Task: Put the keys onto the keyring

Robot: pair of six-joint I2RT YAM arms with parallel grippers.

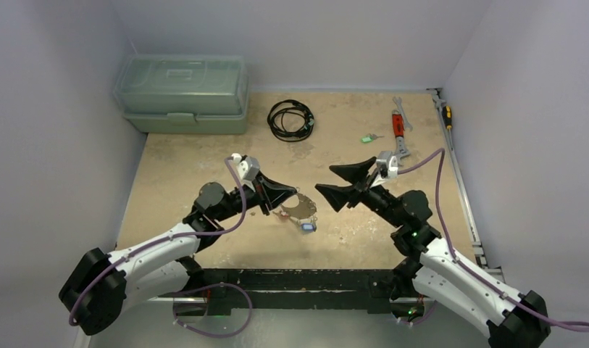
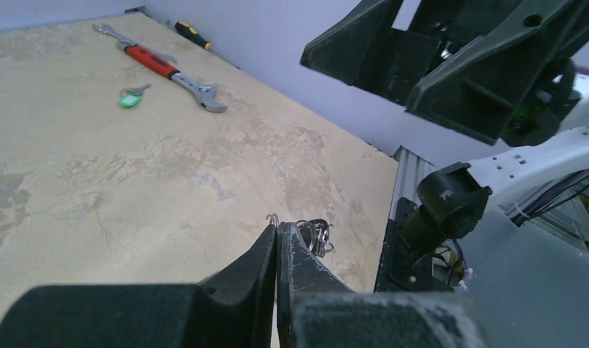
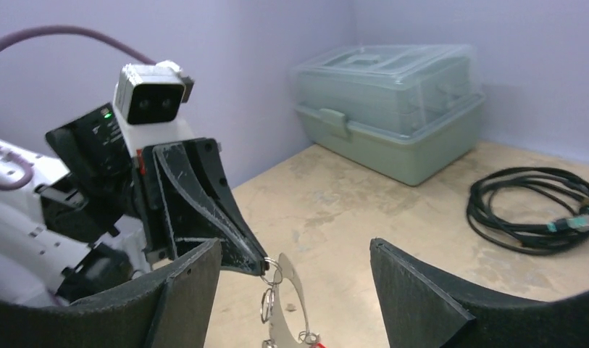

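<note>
The left hand (image 1: pixel 294 193) is clenching its fingers tight together, pinching the edge of the keyring (image 1: pixel 301 205) right at their tips. The keyring is hanging from those tips and tilting down toward the bench (image 1: pixel 204 159). It is sitting between the two hands, just in front of the left one. A few keys (image 1: pixel 306 226) are dangling at its lower edge under the left hand's tips, one blue-tagged and something red beside it. Whether they are touching the bench I cannot tell.

The right hand (image 1: pixel 323 179) is standing released, with its fingers spread wide and facing the left hand. It is near the keyring but apart from it, gripping nothing. Beyond the right hand, well away from its fingers, a green-tagged key (image 1: pixel 367 137) is lying flat on the bench. Just past that, a red-handled wrench (image 1: pixel 398 127) is lying toward the far side. Well beyond the left hand, a black cable coil (image 1: pixel 290 119) and a pale green toolbox (image 1: pixel 182 93) are sitting at the back.
</note>
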